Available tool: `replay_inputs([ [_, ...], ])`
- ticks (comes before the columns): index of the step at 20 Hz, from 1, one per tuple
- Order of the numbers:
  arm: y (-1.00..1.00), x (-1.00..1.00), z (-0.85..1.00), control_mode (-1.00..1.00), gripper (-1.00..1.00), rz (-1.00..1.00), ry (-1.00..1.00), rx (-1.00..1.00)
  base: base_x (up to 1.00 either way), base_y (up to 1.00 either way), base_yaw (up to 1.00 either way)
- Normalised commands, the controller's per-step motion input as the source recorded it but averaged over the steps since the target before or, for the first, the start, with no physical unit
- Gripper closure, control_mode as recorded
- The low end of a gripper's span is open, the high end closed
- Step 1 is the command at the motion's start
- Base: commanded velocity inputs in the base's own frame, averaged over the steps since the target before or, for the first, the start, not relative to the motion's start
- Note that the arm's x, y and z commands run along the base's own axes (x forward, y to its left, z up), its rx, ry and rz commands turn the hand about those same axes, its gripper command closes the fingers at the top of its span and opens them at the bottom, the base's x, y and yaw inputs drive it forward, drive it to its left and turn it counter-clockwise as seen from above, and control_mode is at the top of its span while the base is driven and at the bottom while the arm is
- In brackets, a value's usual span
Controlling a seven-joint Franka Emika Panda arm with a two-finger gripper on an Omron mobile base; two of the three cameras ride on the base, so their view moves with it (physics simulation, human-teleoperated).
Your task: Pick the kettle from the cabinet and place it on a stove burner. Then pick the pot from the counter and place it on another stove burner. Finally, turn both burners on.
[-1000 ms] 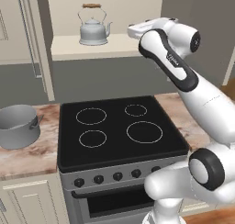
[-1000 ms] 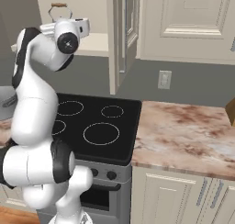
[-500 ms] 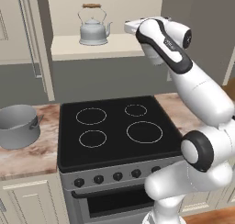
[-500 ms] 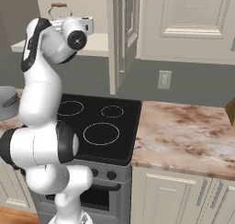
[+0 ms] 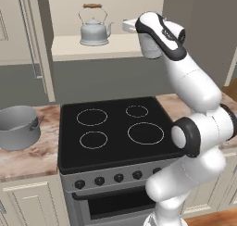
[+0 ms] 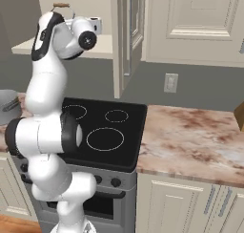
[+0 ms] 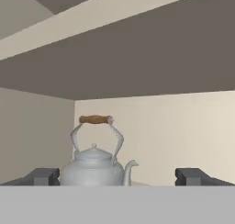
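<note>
Counter [image 5: 32, 158]: mottled marble, carrying the pot [image 5: 17, 127] left of the black stove [image 5: 115, 130].
Cabinet [image 5: 92, 48]: kettle [image 5: 95, 31] upright on its shelf.
Gripper [image 7: 117, 177]: spread wide, empty, facing the kettle.

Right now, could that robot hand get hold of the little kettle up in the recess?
Probably yes: the gripper is open, level with the kettle, and nothing stands between them.

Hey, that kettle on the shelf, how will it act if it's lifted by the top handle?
The kettle looks rigid metal, so likely stiff. Its thin arched handle may let it swing. The knobbed lid might rattle or slip off if tilted.
</note>
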Motion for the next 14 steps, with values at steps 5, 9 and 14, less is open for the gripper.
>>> replay_inputs([
  [5,0.07,0.4,0.0,-1.0,-1.0,0.0,0.01,0.01,0.0,0.0,0.0],
  [9,0.14,0.23,0.0,-1.0,-1.0,0.0,0.01,0.0,0.0,0.0,0.0],
  [14,0.21,0.2,0.0,-1.0,-1.0,0.0,0.0,0.0,0.0,0.0,0.0],
])
